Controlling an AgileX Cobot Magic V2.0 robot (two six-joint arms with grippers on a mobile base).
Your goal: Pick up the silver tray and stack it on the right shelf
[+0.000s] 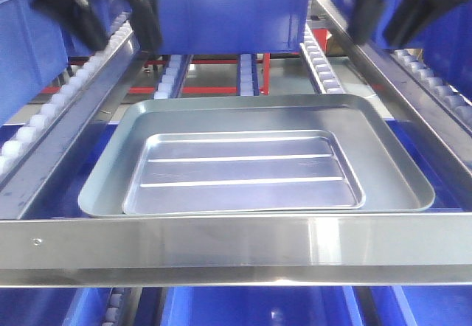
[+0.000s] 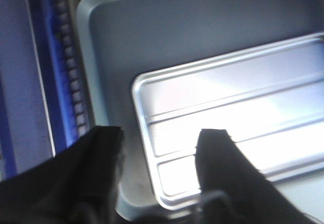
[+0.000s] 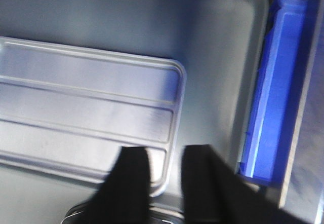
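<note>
Two nested trays fill the middle shelf (image 1: 236,246): the dull grey tray (image 1: 391,171), and inside it, toward 7 o'clock, the silver tray (image 1: 243,171), so a careless grab could lift both or scrape one across the other. Both the left pincer (image 2: 159,143) and right pincer (image 3: 166,163) hang apart and empty over its end rims; closing off-centre could tilt it.

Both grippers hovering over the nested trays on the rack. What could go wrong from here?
1. The silver tray lies nested inside the larger grey tray; a low pinch at its rim may catch or drag both.
2. The left gripper and right gripper, both open, straddle opposite end rims; uneven closing could tilt the tray.
3. The front bar sits close ahead; a shallow lift could clip it.
</note>
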